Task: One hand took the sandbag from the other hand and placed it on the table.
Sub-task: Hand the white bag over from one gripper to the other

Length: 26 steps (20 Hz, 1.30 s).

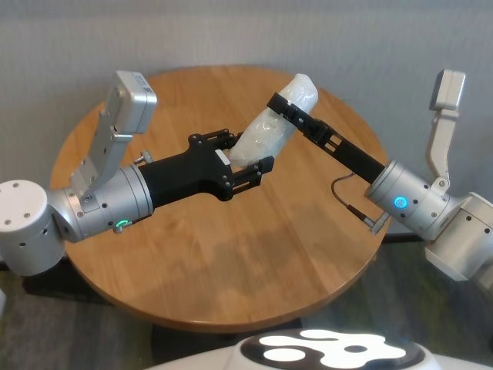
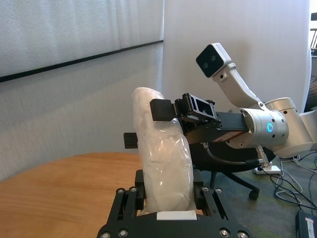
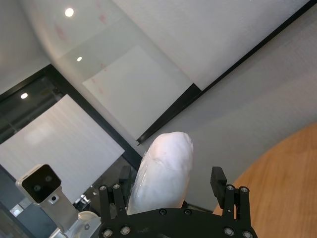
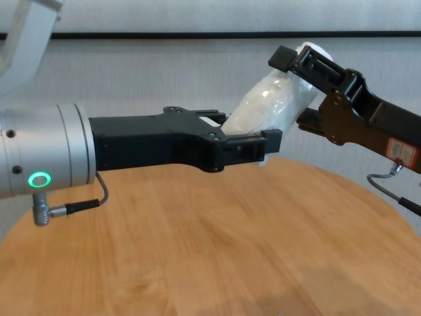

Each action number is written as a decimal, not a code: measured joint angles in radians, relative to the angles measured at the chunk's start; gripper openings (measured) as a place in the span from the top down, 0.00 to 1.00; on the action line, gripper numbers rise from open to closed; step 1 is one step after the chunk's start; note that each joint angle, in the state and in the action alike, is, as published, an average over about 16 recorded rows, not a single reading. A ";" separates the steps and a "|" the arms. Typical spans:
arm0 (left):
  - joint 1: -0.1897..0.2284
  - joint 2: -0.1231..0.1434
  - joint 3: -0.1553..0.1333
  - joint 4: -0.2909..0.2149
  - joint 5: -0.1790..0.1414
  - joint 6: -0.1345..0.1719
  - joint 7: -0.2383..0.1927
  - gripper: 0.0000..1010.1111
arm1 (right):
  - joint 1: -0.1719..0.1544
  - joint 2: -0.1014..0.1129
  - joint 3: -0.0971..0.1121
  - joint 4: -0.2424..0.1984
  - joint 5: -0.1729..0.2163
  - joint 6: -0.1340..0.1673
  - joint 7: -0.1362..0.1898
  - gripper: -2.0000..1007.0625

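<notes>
While suspended above worktop [image 1: 231, 262], left gripper [image 1: 245, 163] (green ring) clamps lower end of sandbag [image 1: 269, 127], fingers on both sides. Right gripper [image 1: 289, 109] (blue ring) reaches in from opposite side, fingers bracketing upper end of sandbag; not yet closed on it. Sandbag tilted, held clear of worktop between both grippers.

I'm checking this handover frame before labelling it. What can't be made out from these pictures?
- Sandbag: its lower end is hidden between the left gripper's fingers in every view; the tied end cannot be found.
- Right gripper: the bag covers one finger in the head view.
- Table: the near edge is cut off by the robot's body in the head view.
</notes>
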 joint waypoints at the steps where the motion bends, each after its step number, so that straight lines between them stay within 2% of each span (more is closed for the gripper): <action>1: 0.000 0.000 0.000 0.000 0.000 0.000 0.000 0.43 | 0.001 0.000 -0.001 0.000 0.000 0.000 0.000 0.03; 8: 0.000 0.000 0.000 0.000 0.000 0.000 0.000 0.43 | -0.001 0.000 0.001 -0.001 -0.001 0.000 0.002 0.15; 20: 0.000 0.000 0.000 0.000 0.000 0.000 0.000 0.43 | -0.005 0.001 0.005 -0.004 0.000 -0.001 0.004 0.50; 26: 0.000 0.000 0.000 0.000 0.000 0.000 0.000 0.43 | -0.006 0.001 0.005 -0.005 0.000 -0.001 0.005 0.58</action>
